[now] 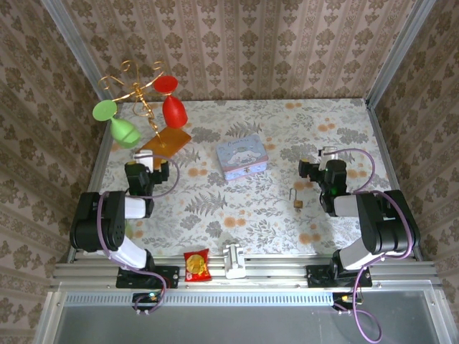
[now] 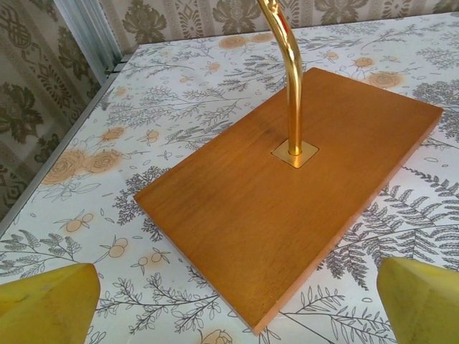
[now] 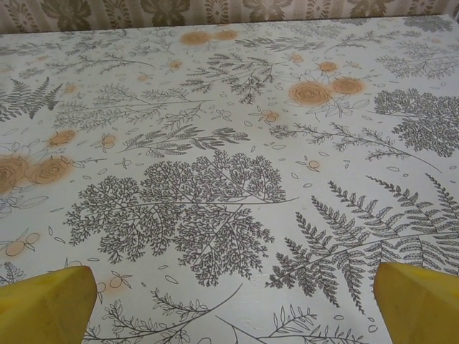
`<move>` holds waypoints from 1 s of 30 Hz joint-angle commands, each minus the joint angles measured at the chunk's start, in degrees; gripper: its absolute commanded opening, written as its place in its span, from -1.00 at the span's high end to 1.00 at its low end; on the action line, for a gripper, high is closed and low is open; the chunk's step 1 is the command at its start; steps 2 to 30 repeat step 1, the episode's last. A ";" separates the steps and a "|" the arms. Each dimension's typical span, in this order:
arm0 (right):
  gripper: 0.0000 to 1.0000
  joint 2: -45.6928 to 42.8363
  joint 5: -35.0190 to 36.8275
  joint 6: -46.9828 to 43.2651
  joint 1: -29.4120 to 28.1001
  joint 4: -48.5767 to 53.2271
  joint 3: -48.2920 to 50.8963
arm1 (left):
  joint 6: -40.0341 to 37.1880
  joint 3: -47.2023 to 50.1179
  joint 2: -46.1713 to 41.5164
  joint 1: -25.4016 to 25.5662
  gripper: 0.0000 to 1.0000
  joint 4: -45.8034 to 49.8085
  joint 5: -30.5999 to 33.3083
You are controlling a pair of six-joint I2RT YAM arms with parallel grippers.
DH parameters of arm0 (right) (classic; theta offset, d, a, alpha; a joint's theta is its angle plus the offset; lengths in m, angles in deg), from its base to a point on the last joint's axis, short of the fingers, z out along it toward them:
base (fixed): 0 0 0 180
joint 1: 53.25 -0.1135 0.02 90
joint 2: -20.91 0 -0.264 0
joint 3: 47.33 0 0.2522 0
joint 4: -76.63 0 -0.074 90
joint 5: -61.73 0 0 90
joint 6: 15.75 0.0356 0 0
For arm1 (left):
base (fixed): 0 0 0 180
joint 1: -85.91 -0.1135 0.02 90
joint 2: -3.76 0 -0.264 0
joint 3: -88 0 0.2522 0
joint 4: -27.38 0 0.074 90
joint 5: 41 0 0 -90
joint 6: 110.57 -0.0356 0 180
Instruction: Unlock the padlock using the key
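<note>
Top external view: the brass padlock [image 1: 296, 202] lies on the floral bench [image 1: 251, 215], near the right pincer [image 1: 321, 161] but apart from it. Both it and the left pincer [image 1: 145, 156] gape wide, holding nothing. Print on the pale blue tin [image 1: 242, 157] is too small to read.

Left claw [image 2: 235, 301] sits near the tabletop [image 1: 237, 209] left edge, jaws wide apart. Right claw [image 3: 233, 301] near right edge, jaws equally spread.
</note>
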 commanded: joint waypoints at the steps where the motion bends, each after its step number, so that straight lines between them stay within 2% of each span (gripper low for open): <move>1: -1.00 -0.14 -0.89 -1.07 0.32 -0.61 -0.87 | -0.51 0.12 -0.04 0.41 -1.00 -1.24 1.47; 30: -1.00 -0.14 -0.89 -1.07 0.32 -0.61 -0.87 | -0.51 0.12 -0.04 0.41 -1.00 -1.24 1.47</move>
